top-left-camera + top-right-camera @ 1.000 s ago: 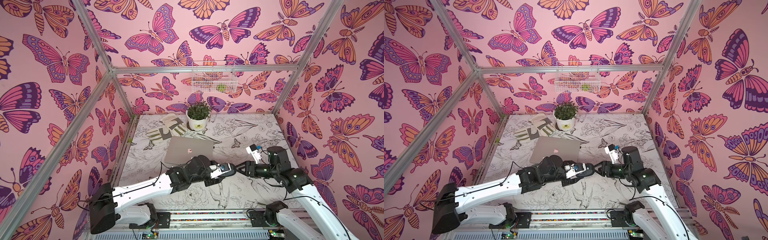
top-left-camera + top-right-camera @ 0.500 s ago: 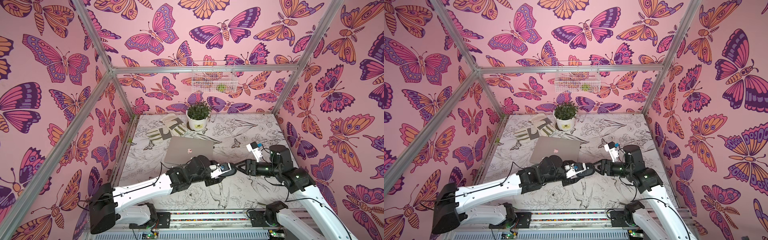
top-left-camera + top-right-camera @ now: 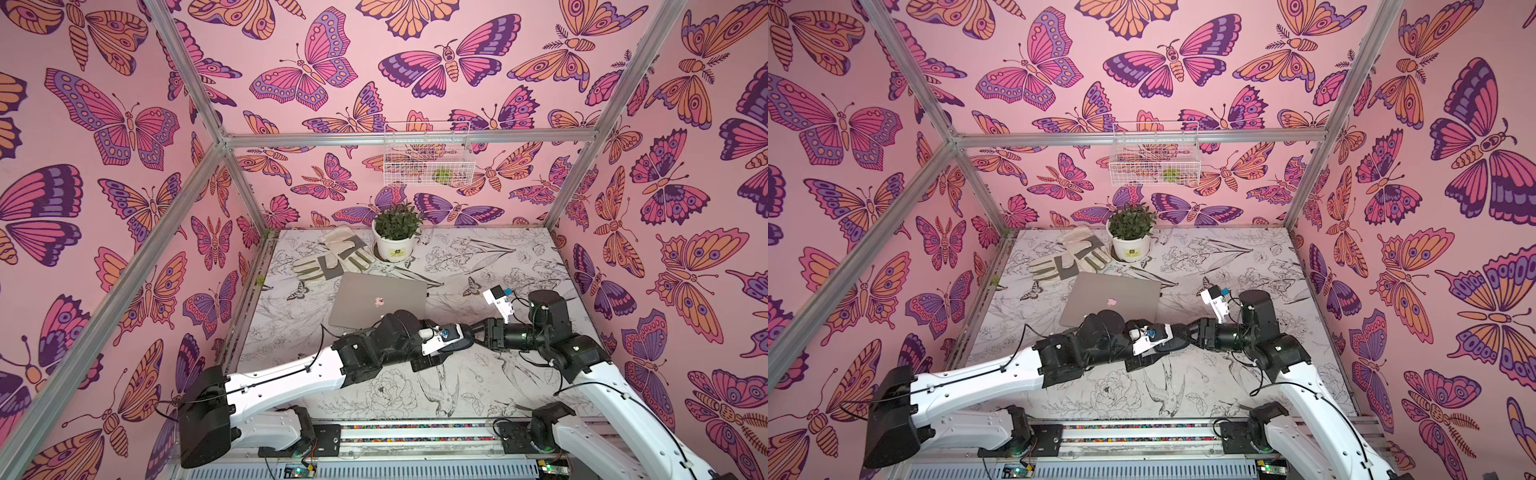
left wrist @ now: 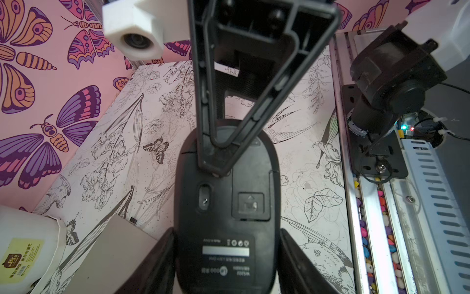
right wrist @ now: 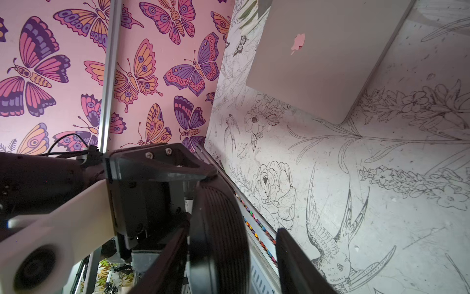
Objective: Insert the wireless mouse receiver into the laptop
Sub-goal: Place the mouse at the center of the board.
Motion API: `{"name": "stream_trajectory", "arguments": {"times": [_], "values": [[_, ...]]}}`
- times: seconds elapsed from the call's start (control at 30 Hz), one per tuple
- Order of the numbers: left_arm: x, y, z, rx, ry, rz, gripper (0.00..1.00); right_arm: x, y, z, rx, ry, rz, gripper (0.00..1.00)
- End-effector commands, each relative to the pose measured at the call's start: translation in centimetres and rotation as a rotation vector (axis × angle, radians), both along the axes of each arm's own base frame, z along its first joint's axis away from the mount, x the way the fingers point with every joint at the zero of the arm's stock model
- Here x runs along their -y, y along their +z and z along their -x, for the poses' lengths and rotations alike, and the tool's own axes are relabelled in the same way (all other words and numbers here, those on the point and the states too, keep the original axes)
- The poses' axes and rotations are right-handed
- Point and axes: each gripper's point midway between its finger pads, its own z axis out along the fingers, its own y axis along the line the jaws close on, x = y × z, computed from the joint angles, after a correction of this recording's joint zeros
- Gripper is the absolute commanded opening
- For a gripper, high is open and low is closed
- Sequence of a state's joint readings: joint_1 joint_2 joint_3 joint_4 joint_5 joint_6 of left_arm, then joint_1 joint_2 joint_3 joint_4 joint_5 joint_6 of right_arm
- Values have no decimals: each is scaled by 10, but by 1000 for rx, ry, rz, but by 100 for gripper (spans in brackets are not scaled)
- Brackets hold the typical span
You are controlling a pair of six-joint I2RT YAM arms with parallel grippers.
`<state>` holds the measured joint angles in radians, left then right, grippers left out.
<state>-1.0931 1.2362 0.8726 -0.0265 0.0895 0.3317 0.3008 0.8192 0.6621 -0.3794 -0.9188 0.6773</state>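
Near laptop [image 4: 106,254], in left wrist view only, mouse [image 4: 223,216] underside

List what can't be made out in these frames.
- Wireless mouse receiver: not identifiable; the slot in the mouse underside is blurred, left wrist view.
- Dark speck at the laptop edge: too small to name.
- Laptop ports: too small in both top views.
- Right gripper: contact with the mouse too small and dark in both top views.

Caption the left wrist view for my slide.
Left gripper holds the black mouse, underside facing the camera, with a finger of the right gripper over it.
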Motion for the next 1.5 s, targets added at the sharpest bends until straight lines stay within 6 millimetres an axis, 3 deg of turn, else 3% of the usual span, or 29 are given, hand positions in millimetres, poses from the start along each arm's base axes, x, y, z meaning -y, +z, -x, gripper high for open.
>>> {"name": "stream_trajectory", "arguments": {"times": [0.0,0.23,0.47,0.5,0.6,0.63,0.67,0.9,1.07,1.27,1.47], "values": [[7,17,-1,8,-12,54,33,-3,8,-2,18,13,-45,52],[10,17,-2,7,-16,52,34,-5,9,-2,16,21,-56,35],[12,17,-3,7,-11,51,36,-7,9,2,16,49,-56,30],[11,17,-5,9,-2,51,39,-6,8,2,14,51,-52,28],[7,19,-17,14,81,63,68,-3,5,2,20,41,-12,27],[4,19,-19,22,95,64,99,-1,4,0,29,27,15,27],[0,19,-20,25,105,63,99,3,2,-2,36,4,54,27],[-44,21,-19,-45,210,86,99,40,-11,-35,104,-143,405,25],[-94,25,-40,-172,449,118,99,60,-25,-57,231,-167,789,22],[-138,27,-60,-294,642,163,99,54,-47,-73,451,-73,1290,22],[-164,27,-62,-280,717,183,99,25,-54,-75,792,42,1768,21]]}}
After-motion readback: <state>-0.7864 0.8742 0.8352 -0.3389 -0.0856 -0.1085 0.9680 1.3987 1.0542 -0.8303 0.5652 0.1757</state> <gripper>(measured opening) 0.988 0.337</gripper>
